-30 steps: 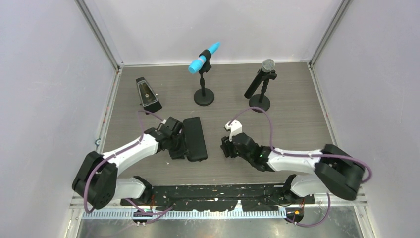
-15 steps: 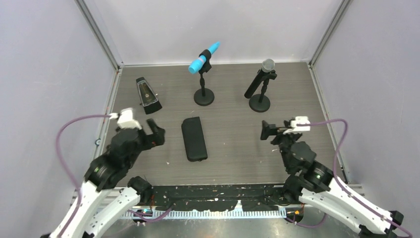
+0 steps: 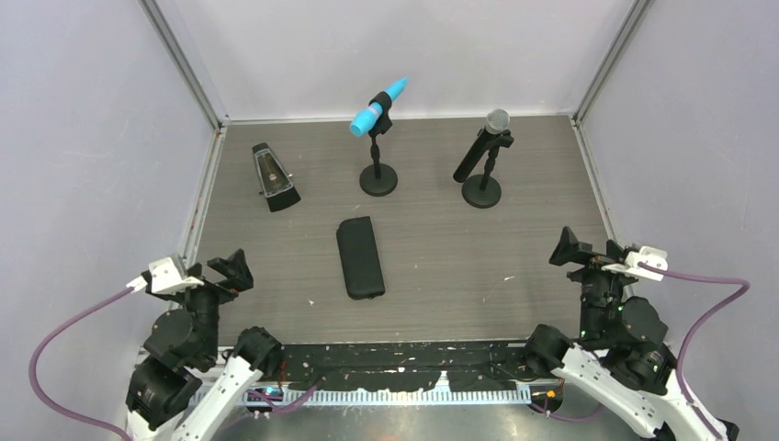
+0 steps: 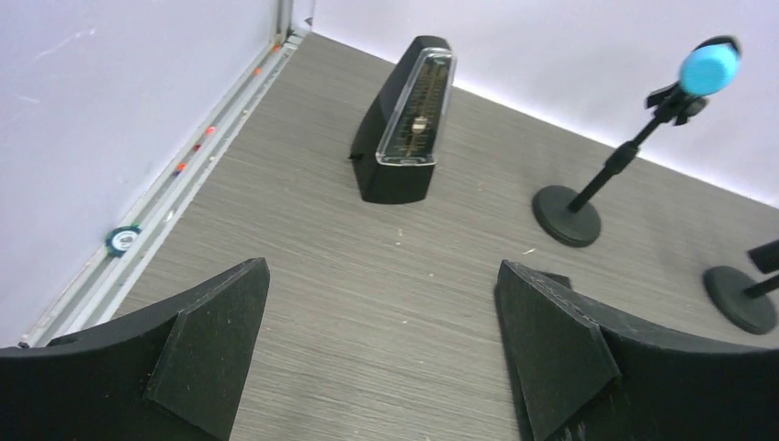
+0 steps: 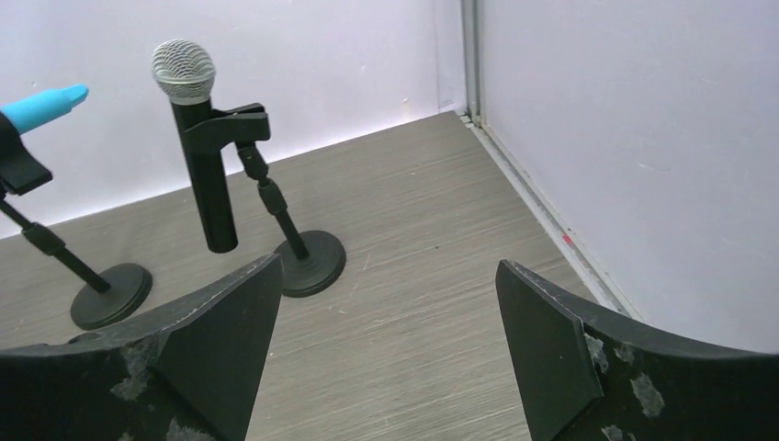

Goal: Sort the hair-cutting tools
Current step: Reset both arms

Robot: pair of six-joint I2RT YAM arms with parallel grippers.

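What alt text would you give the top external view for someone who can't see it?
A closed black zip case lies mid-table; behind it are a metronome and, on stands, a blue microphone and a black microphone. The left pincer and the right pincer are open and empty at the near corners.

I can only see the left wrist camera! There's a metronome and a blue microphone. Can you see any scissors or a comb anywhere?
Observer: No, none show in any view. The top camera shows a black case that looks closed, lying flat in the middle of the table.
Operator: Is the other arm holding something?
Observer: No. The right gripper is open and empty.
Operator: What's on the stand base at my right edge?
Observer: A black microphone with a silver mesh head, tilted in its clip.
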